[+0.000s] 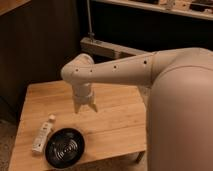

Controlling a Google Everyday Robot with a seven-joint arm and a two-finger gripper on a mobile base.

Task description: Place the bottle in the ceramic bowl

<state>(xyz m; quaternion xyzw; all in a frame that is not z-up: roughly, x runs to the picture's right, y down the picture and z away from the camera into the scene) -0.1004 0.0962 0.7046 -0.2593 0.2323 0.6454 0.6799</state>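
I am hovering my gripper [85,108], jaws apart and empty, over the table [117,125]; the bottle [42,135] is lying beside the ceramic bowl [78,141].

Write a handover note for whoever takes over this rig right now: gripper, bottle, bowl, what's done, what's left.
Gripper: open, empty, hanging over the middle of the wooden table.
Bottle: lying on the table, just left of the ceramic bowl, near the front edge.
Done: nothing; the bottle is not grasped.
Left: reach the bottle, grasp it, put it in the bowl.
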